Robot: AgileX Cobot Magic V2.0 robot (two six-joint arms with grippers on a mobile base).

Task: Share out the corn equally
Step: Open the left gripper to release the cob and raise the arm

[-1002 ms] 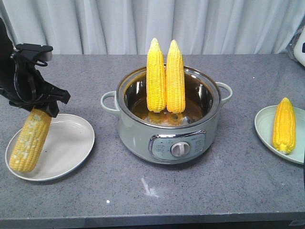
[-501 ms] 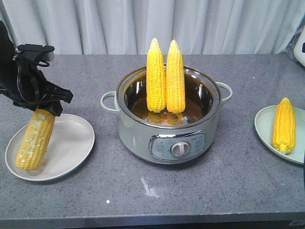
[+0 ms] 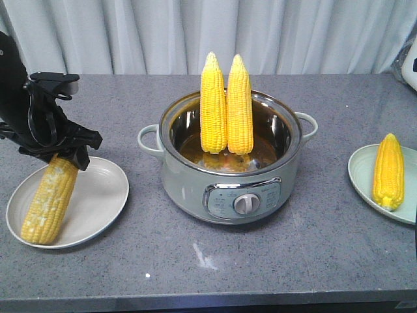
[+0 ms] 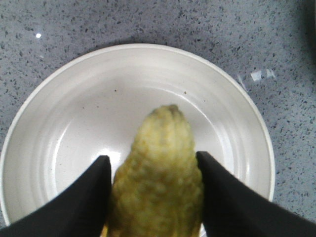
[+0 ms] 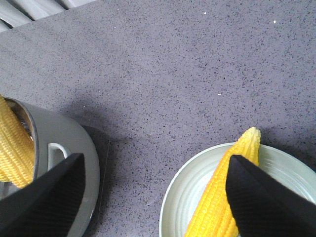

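In the front view my left gripper (image 3: 57, 155) is shut on the upper end of a yellow corn cob (image 3: 47, 203). The cob leans down to the left, its lower end at the white plate's (image 3: 98, 195) front-left rim. The left wrist view shows the black fingers (image 4: 84, 197) pressed on both sides of that cob (image 4: 158, 177) over the plate (image 4: 74, 108). Two more cobs (image 3: 213, 104) (image 3: 239, 104) stand upright in the pot (image 3: 228, 189). Another cob (image 3: 388, 171) lies on the pale green plate (image 3: 361, 173) at the right. My right gripper (image 5: 155, 157) hangs open above the counter between the pot (image 5: 74, 148) and that plate (image 5: 187, 197).
The grey counter (image 3: 195, 261) runs to a front edge near the bottom of the front view. A curtain hangs behind it. The pot has side handles (image 3: 148, 138) and a front dial (image 3: 244, 204). A white object (image 3: 410, 65) sits at the far right edge.
My left gripper has come down and slightly right with the cob. The cob's lower end has shifted slightly down and right on the plate.
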